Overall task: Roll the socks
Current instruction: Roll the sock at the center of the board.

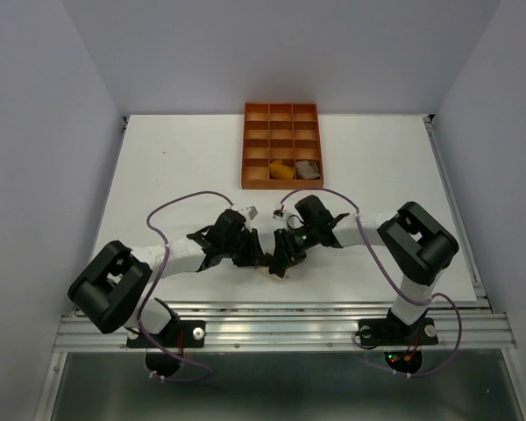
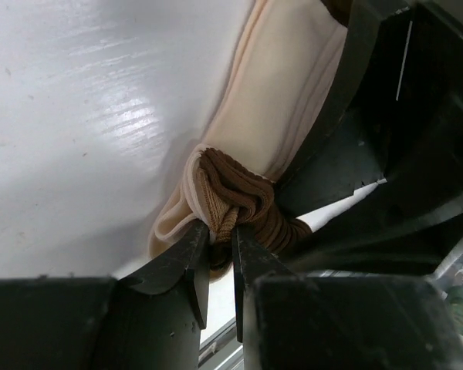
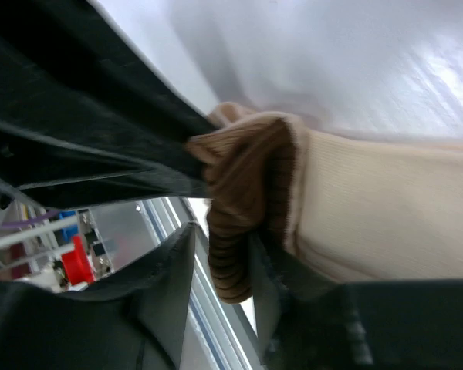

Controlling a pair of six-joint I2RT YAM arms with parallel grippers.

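Note:
A brown-and-cream sock [image 2: 282, 108] lies bunched on the white table near its front edge. My left gripper [image 2: 220, 235] is shut on its brown ribbed cuff [image 2: 243, 196], with fabric pinched between the tips. My right gripper [image 3: 216, 270] stands open around the same cuff [image 3: 243, 193]. The cuff hangs against one finger, with a gap to the other finger. The cream part of the sock [image 3: 370, 208] stretches off to the right. In the top view both grippers [image 1: 250, 254] [image 1: 280, 254] meet over the sock [image 1: 276, 274], which is mostly hidden under them.
An orange tray [image 1: 281, 112] with square compartments stands at the back centre. A mustard sock [image 1: 281, 170] and a greyish sock [image 1: 309, 169] sit in its near row. The table's metal front rail [image 1: 280, 329] runs just in front of the grippers.

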